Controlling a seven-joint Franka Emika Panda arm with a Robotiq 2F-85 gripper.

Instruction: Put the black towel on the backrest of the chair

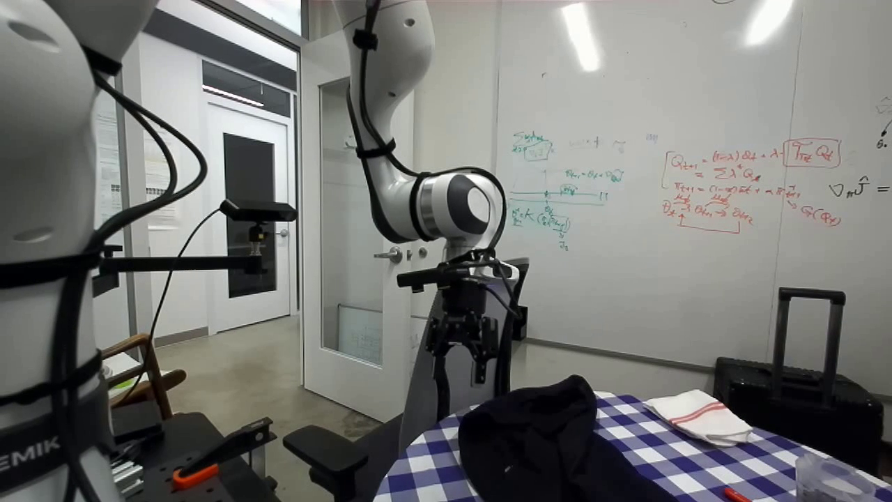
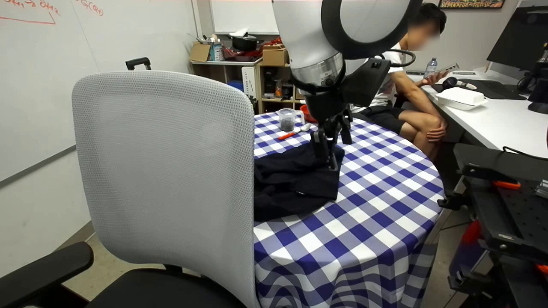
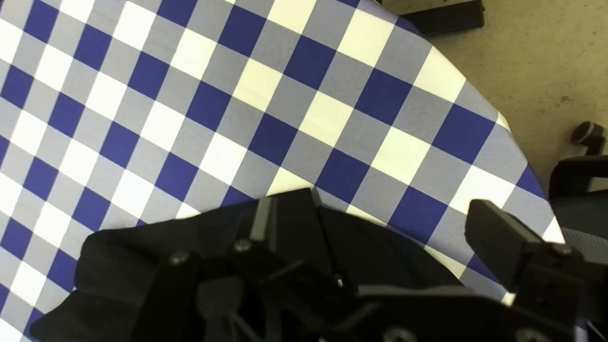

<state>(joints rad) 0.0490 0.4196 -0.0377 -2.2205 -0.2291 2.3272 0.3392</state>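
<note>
- The claw is held wide, its two fingers set well apart, with a broad gap seen between them in the wrist view.
- It is carried at the end of the white arm and is aimed downward in both exterior views.
- The black towel is seen below the claw, unclasped; whether a fingertip is touched to the fabric cannot be told.
- In the wrist view, one finger is seen across the towel's edge, while the other is shown past the towel, over the checked tablecloth.
- The towel is laid in loose, wrinkled folds on the tabletop, near its rim, with a small hump raised in the fabric.
- In an exterior view, the grey chair is stood close beside the tabletop, its tall backrest upright, and part of the towel is hidden by it.
- One dark armrest is seen low beside the tabletop.
- Farther across the tabletop, a folded white cloth with red stripes, a clear measuring cup and a red-handled spoon are set out.
- A black suitcase is stood beyond the tabletop, its handle raised.
- The whiteboard on the wall is covered in part with green, red and black writing.
- A person is seated at a white desk.
</note>
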